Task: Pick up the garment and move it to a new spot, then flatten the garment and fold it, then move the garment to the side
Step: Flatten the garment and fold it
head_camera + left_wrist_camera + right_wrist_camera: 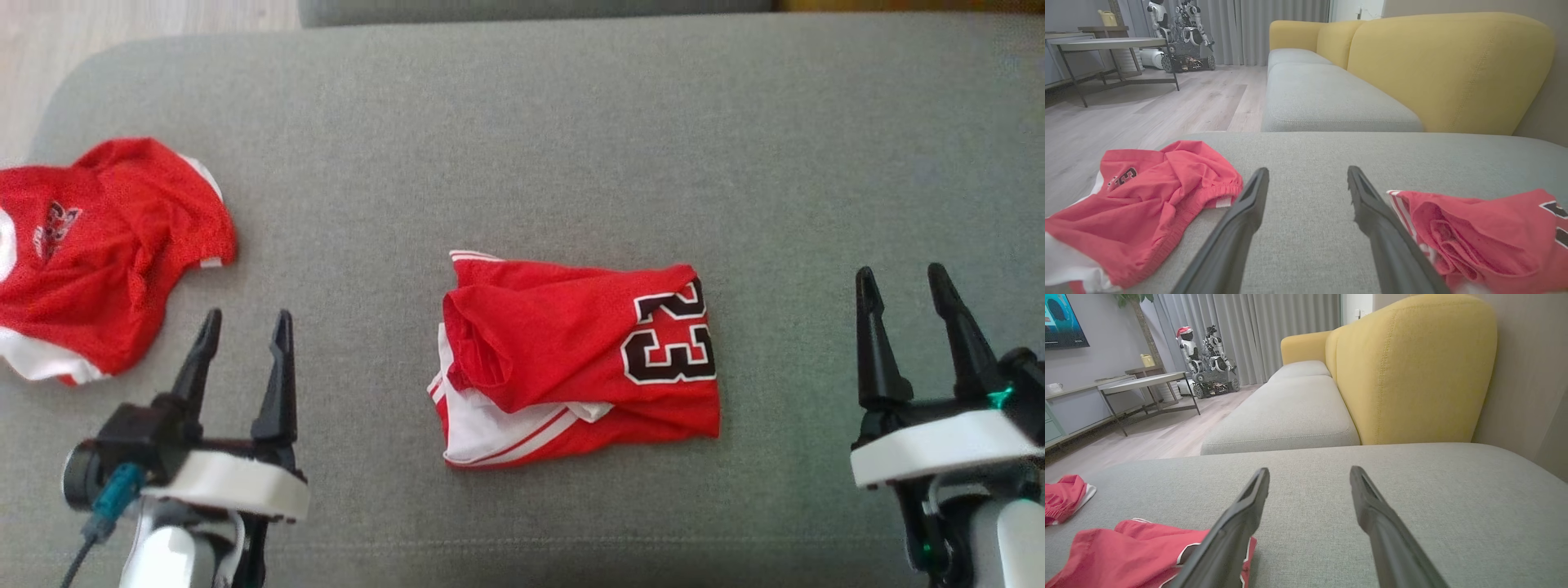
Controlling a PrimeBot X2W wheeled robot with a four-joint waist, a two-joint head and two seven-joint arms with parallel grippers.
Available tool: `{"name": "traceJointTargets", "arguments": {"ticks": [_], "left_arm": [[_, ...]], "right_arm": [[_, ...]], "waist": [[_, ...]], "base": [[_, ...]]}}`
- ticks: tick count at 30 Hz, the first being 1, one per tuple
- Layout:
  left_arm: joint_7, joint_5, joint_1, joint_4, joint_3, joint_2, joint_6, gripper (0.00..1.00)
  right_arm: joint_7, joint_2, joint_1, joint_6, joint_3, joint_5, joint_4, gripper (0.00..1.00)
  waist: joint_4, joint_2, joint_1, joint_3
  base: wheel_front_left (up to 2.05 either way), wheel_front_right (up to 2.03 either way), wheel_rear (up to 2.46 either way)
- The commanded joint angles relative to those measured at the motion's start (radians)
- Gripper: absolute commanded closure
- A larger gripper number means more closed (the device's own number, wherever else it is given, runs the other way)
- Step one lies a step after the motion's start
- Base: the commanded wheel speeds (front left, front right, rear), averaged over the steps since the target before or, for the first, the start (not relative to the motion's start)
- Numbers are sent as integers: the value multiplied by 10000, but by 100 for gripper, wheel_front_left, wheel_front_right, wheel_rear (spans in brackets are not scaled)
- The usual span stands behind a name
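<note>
A red jersey (580, 355) with a black "23" and white trim lies folded into a rough rectangle at the middle of the grey couch seat (571, 131). The same jersey (1490, 237) shows at the lower right of the left wrist view, and the jersey (1135, 559) lies at the lower left of the right wrist view. My left gripper (245, 322) hovers open to the jersey's left, with nothing between its fingers. My right gripper (902, 278) hovers open well to the jersey's right, also holding nothing.
A second red garment (90, 253), crumpled, lies at the seat's left edge; it is the red garment (1147, 204) left of my fingers. A yellow backrest (1449, 69) and another grey seat (1327, 98) lie ahead. Wood floor, a low table (1106, 45) and a parked robot (1184, 32) stand beyond.
</note>
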Motion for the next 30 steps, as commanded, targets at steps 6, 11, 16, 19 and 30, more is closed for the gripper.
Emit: {"name": "traceJointTargets", "arguments": {"ticks": [6, 11, 16, 19, 30], "left_arm": [[175, 50, 248, -485, 281, 257, 180, 0], [333, 60, 615, -569, 197, 276, 261, 0], [551, 130, 945, -768, 131, 315, 411, 0], [641, 138, 1040, -830, 126, 374, 451, 0], [731, 92, 1071, -964, 76, 457, 562, 0]], "right_arm": [[96, -13, 143, -7, 186, -216, -370, 0], [240, -18, 454, -7, 181, -287, -306, 0], [376, -31, 719, -7, 170, -325, -316, 0], [415, -32, 809, -7, 178, -334, -328, 0], [447, -54, 874, -7, 158, -286, -368, 0]], "waist": [[-54, 0, 0, -636], [-84, 0, 0, -1059], [-110, 0, 0, -1334], [-123, 0, 0, -1444], [-73, 0, 0, -1502]], "base": [[0, 0, 0], [0, 0, 0], [0, 0, 0], [0, 0, 0], [0, 0, 0]]}}
